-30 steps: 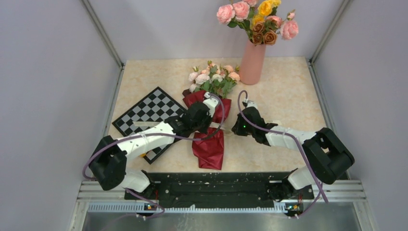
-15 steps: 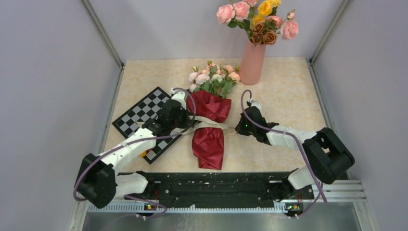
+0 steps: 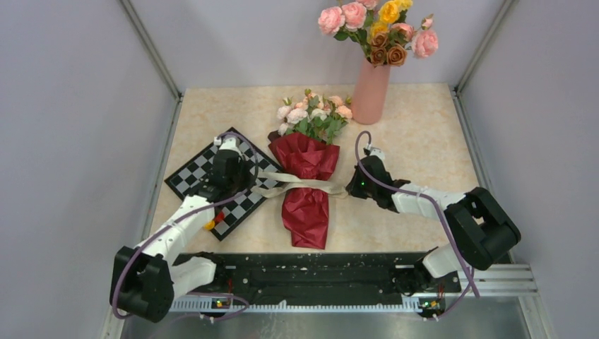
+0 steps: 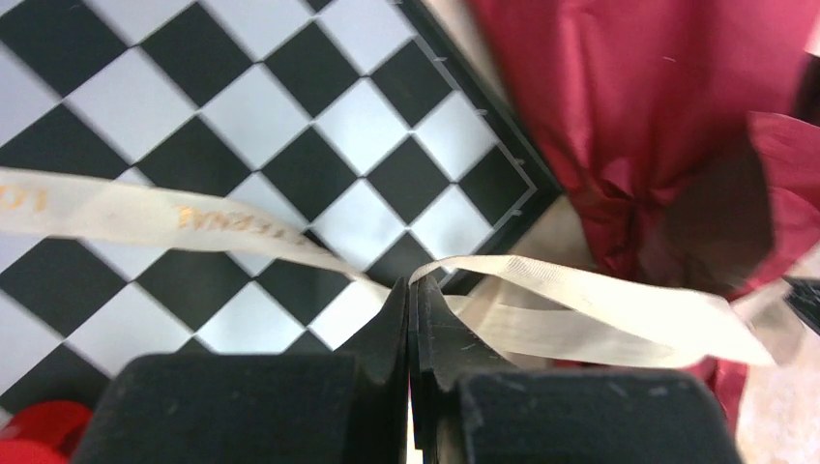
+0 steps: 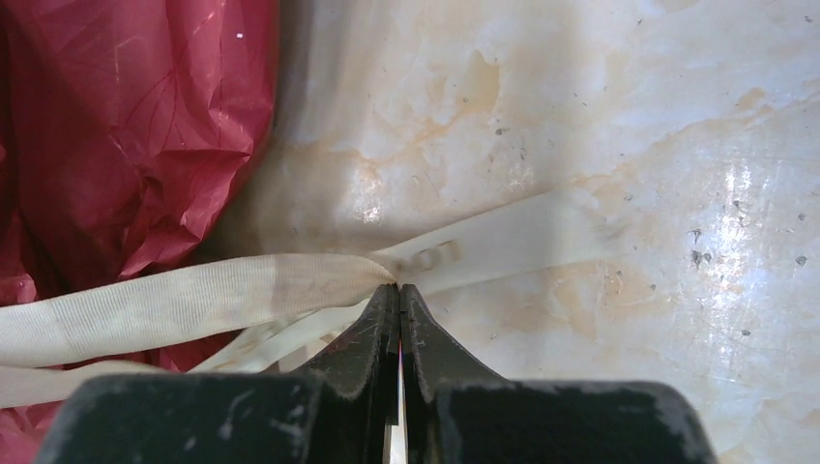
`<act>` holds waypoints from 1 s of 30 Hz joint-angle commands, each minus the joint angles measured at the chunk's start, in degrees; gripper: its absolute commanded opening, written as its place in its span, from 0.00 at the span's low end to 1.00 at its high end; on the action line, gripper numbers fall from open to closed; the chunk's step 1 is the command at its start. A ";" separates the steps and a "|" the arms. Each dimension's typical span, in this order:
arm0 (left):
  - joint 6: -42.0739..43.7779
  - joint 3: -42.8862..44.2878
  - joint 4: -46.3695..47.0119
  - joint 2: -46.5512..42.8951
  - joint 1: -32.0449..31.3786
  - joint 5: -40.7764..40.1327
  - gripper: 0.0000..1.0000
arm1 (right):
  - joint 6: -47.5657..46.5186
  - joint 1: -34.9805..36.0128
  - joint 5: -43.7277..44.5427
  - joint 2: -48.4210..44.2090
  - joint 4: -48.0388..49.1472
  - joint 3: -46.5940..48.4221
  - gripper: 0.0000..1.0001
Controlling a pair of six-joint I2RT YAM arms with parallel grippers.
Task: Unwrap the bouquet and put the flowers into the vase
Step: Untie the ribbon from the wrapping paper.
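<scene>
The bouquet [image 3: 306, 185] lies mid-table in dark red crinkled paper [image 4: 658, 106], its flowers [image 3: 314, 115] pointing at the salmon-pink vase [image 3: 370, 92] at the back. A cream ribbon [image 3: 300, 185] runs across the wrap's waist and is stretched out to both sides. My left gripper [image 3: 247, 182] hangs over the chessboard edge, shut on the ribbon [image 4: 580, 300] at its fingertips [image 4: 411, 285]. Just right of the wrap, my right gripper [image 3: 347, 189] is shut on the ribbon's other end [image 5: 193, 295], its tips [image 5: 398, 287] low over the table.
Larger pink, yellow and brown roses [image 3: 378, 28] stand in the vase. A black-and-white chessboard [image 3: 205, 169] lies left of the bouquet, with a small red and yellow object [image 3: 214, 220] at its near edge. Metal frame posts and grey walls close in the table.
My left gripper has swung left from above the bouquet out over the chessboard, drawing the ribbon with it. The wrap now lies uncovered. The right gripper has barely moved.
</scene>
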 commanded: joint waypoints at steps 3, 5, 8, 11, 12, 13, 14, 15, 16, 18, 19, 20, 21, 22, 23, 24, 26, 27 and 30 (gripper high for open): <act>-4.54 -2.65 -2.22 -3.21 5.81 -0.45 0.00 | 0.74 -0.67 0.53 -0.96 1.59 -0.92 0.00; -4.62 -2.99 -2.86 -3.41 6.68 -0.32 0.00 | 0.30 -0.75 -0.19 -0.82 1.98 -0.82 0.00; -3.85 -2.82 -4.24 -3.37 7.71 -0.07 0.19 | -1.37 -0.96 -2.53 -0.71 3.06 -0.55 0.09; -2.40 -2.03 -5.15 -3.98 7.98 -0.61 0.56 | -3.89 -1.11 -3.63 -1.07 1.92 0.48 0.33; -1.69 -1.22 -5.64 -4.34 7.99 -0.73 0.64 | -5.16 -1.11 -3.60 -1.54 1.40 0.68 0.41; -0.35 -0.26 -6.17 -4.60 7.94 -0.45 0.70 | -6.00 -1.13 -3.09 -2.08 0.74 0.93 0.49; 1.20 0.83 -6.94 -4.80 7.94 -0.03 0.76 | -6.86 -1.19 -2.53 -2.83 0.08 1.14 0.55; 2.28 2.00 -7.94 -4.85 7.93 0.61 0.82 | -7.77 -1.23 -1.98 -3.64 -0.55 1.23 0.61; 3.60 3.04 -8.71 -4.82 7.89 1.32 0.87 | -8.72 -1.40 -1.50 -4.48 -1.16 1.29 0.65; 5.89 5.08 -9.95 -4.63 7.53 3.12 0.89 | -10.07 -1.90 -0.98 -6.23 -1.95 1.28 0.70; 7.30 5.93 -10.60 -4.57 6.86 4.12 0.89 | -10.61 -2.24 -0.92 -7.05 -2.40 1.23 0.71; 8.53 6.62 -10.78 -4.47 5.72 5.50 0.88 | -11.08 -2.65 -0.94 -7.85 -2.69 1.20 0.73; 9.87 7.36 -10.83 -4.43 4.12 6.08 0.88 | -11.41 -3.07 -1.07 -8.64 -3.02 1.21 0.74; 11.13 7.95 -10.79 -4.28 1.90 6.08 0.88 | -11.68 -3.59 -1.29 -9.36 -3.18 1.13 0.75; 12.33 8.65 -10.55 -4.00 -0.81 5.58 0.87 | -11.93 -4.14 -1.68 -9.98 -3.20 1.11 0.75; 13.75 9.26 -10.10 -3.70 -4.09 5.24 0.87 | -12.06 -4.74 -2.27 -10.57 -3.20 1.03 0.75; 16.15 10.37 -8.59 -2.60 -10.89 6.22 0.87 | -12.16 -6.13 -3.56 -11.69 -3.20 0.81 0.75; 17.17 10.94 -7.48 -1.86 -13.20 8.39 0.87 | -12.10 -6.97 -4.16 -12.27 -3.20 0.69 0.75; 19.96 12.13 -3.89 0.93 -18.63 14.32 0.88 | -11.88 -8.75 -5.66 -13.73 -3.20 0.09 0.75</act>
